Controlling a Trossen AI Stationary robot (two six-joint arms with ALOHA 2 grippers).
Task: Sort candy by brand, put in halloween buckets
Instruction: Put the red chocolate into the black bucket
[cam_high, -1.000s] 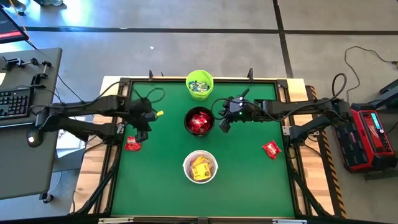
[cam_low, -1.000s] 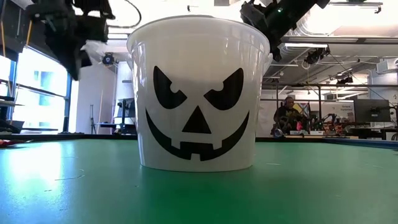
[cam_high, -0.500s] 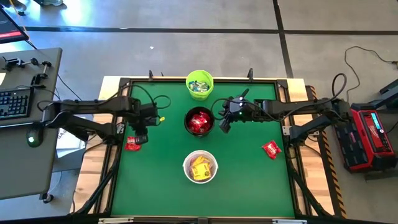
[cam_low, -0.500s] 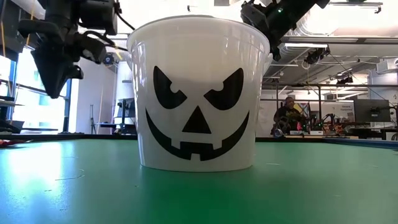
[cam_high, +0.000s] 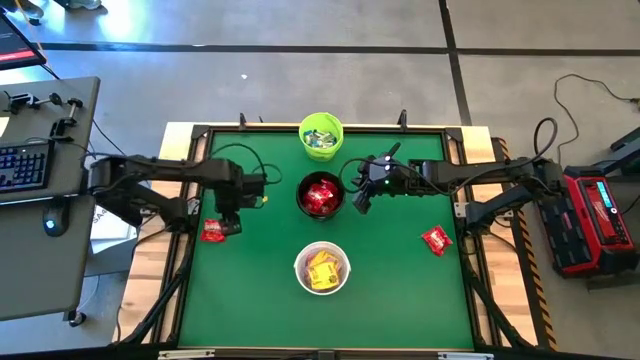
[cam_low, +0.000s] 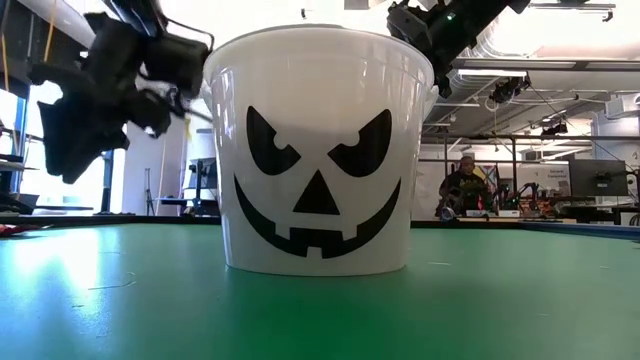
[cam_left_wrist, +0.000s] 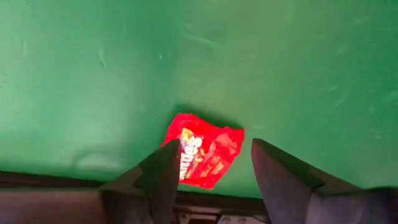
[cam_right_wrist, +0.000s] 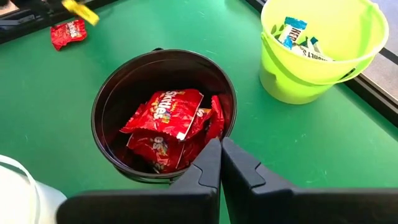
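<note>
A red candy packet (cam_left_wrist: 205, 152) lies flat on the green table by its left edge rail (cam_high: 212, 231). My left gripper (cam_left_wrist: 214, 146) hangs open above it, a finger on either side, clear of the table in the low view (cam_low: 70, 140). My right gripper (cam_right_wrist: 221, 146) is shut and empty, held high beside the black bucket's (cam_right_wrist: 106, 106) right side (cam_high: 358, 203). The black bucket holds red packets (cam_right_wrist: 165, 112). The lime green bucket (cam_high: 303, 133) behind it holds pale packets, and the white bucket (cam_low: 320, 150) in front holds yellow ones (cam_high: 321, 270).
Another red packet (cam_high: 436, 240) lies near the table's right edge. The dark edge rail (cam_left_wrist: 62, 180) runs close beside the left packet. The three buckets stand in a row down the table's middle. A person (cam_low: 462, 185) sits far off in the room.
My left gripper has come down toward the red packet at the table's left edge, tipping as it went, and its fingers have spread open. My right gripper has stayed still.
</note>
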